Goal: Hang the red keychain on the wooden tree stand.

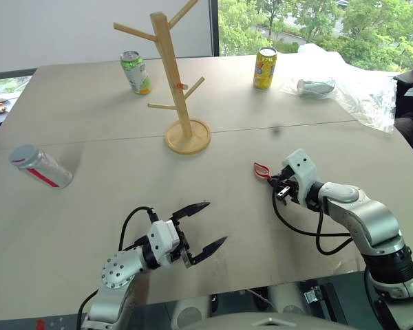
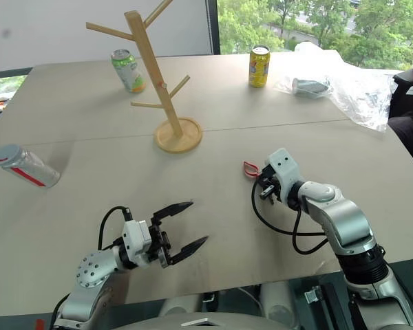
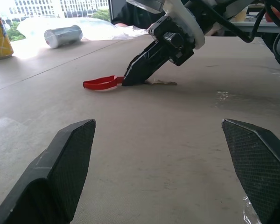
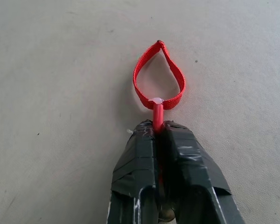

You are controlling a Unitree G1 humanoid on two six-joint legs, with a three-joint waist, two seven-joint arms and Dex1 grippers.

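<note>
Beige tabletop (image 1: 89,103), matte and plain, with a seam running across it under the stand (image 1: 173,82), which rises mid-table on its disc base. Windows with green trees lie behind the far edge. A green can (image 1: 135,71) and a yellow can (image 1: 264,67) flank the stand; crumpled plastic (image 1: 351,86) lies far right, a bottle (image 1: 40,167) upright at the left. The right gripper (image 4: 157,128) is pinched tight on the keychain (image 4: 157,77), whose red loop rests flat on the table. The left gripper (image 1: 205,226) hangs spread wide and empty near the front edge. Bare surface lies between keychain and stand.
</note>
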